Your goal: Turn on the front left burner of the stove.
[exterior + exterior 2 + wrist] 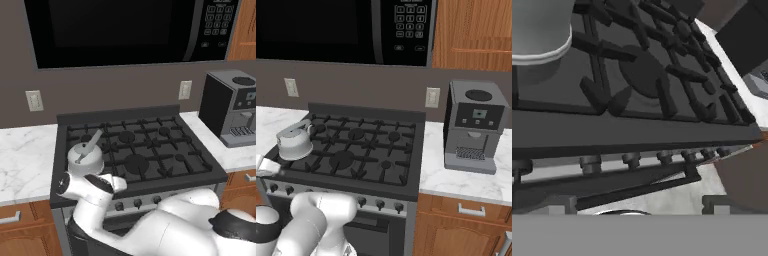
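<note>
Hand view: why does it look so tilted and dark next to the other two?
Hand view: rolled camera sits low and close, so the dark grey gas stove slants. Left base view: even soft light, faint shadow under the silver kettle. Right base view: equally flat, glare-free.

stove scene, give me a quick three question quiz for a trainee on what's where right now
1. True or false: a silver kettle sits on the front left burner of the stove.
2. Multiple choice: what stands on the counter to the right of the stove? A) a toaster B) a grey coffee machine C) a blender
3. Fill in: the small black knobs sit in a row along the stove's ____ strip.

Key
1. True. The kettle rests on the grate at the front left.
2. B.
3. Front. The hand view looks at this row from close by, with the oven handle bar just below it.
</note>
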Motion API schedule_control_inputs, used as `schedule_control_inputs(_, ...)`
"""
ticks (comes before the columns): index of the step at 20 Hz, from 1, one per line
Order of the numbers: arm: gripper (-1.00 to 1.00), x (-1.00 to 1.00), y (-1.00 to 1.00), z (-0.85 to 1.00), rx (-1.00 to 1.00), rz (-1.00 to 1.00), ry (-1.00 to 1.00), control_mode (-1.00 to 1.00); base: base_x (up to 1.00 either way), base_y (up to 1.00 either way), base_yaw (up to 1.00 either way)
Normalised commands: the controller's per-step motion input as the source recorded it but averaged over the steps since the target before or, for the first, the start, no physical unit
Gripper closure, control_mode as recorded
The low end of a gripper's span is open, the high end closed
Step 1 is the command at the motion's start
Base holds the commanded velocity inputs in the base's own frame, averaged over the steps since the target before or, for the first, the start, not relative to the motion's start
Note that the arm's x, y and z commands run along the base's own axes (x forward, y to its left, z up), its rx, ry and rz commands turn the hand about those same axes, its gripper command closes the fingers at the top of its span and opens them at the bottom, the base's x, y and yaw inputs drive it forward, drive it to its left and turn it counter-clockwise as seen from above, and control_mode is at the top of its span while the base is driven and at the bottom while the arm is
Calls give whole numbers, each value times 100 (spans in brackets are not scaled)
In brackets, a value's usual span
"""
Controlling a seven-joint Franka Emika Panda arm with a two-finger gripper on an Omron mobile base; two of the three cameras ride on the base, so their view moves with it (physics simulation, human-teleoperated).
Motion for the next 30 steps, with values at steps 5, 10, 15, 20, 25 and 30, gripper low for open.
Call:
schedule_control_inputs(5,-100,-35,38,-73,15,0,-60,-100,0,0,0)
schedule_control_inputs(10,-100,-8,57,-71,11,0,-53,-100,0,0,0)
schedule_control_inputs(15,-100,1,47,-46,6,0,-29,-100,0,0,0)
schedule_control_inputs(20,-100,0,3,-11,0,0,-3,-100,0,0,0)
schedule_control_inputs(25,-100,0,6,-10,-5,0,0,-100,0,0,0)
schedule_control_inputs(30,-100,2,26,-18,0,0,-4,-100,0,0,0)
